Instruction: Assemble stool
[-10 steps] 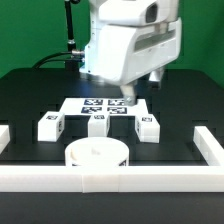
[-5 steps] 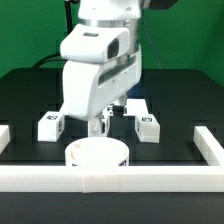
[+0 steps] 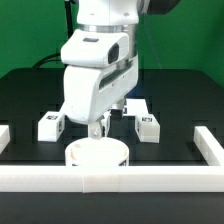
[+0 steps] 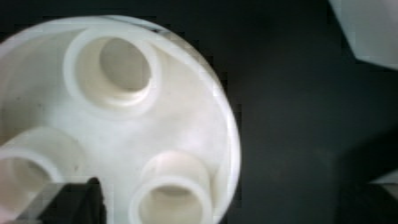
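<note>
Lowered slightly since before, the gripper (image 3: 101, 129) (open) is best centred over the seat (image 3: 97, 156) rim before being closed.

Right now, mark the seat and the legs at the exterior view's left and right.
Seat (image 3: 97, 160): exterior view, front rim.
Leg at the exterior view's left (image 3: 50, 127): exterior view, front face.
Leg at the exterior view's right (image 3: 147, 126): exterior view, front face.
</note>
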Tool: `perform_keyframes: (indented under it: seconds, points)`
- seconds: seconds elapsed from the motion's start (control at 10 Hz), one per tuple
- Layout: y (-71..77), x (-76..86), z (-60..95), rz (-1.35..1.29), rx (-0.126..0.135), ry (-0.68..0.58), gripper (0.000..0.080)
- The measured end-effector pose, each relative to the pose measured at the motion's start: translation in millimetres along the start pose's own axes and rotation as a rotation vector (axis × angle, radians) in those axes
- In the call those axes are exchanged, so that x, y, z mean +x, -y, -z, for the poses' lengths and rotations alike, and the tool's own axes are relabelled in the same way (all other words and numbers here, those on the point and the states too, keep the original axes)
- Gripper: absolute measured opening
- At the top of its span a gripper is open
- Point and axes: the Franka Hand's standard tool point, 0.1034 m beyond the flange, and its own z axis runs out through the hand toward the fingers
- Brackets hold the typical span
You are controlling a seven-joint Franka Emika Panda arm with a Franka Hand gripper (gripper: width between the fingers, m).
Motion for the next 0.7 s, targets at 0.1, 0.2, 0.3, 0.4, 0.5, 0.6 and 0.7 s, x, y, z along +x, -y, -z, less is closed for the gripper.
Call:
perform_keyframes:
  seconds: [0.1,0.2,0.3,0.4,0.5,0.6,0.7]
  points:
    - [2.8,-2.6,-6.8,0.008,-0.005,-0.004,0.0649]
    - [4.1,-3.2,-11.2,0.018,-0.005,-0.005,0.0649]
    - [6.0,-5.0,-16.9,0.028,0.004,-0.003,0.0649]
    - [6.5,-5.8,-22.3,0.029,0.011,-0.001,0.0649]
    - [5.6,-4.1,-26.5,0.03,0.016,-0.001,0.0649]
    - [5.0,-1.0,-29.4,0.032,0.018,-0.003,0.0649]
    - [5.2,2.2,-31.9,0.035,0.02,-0.005,0.0649]
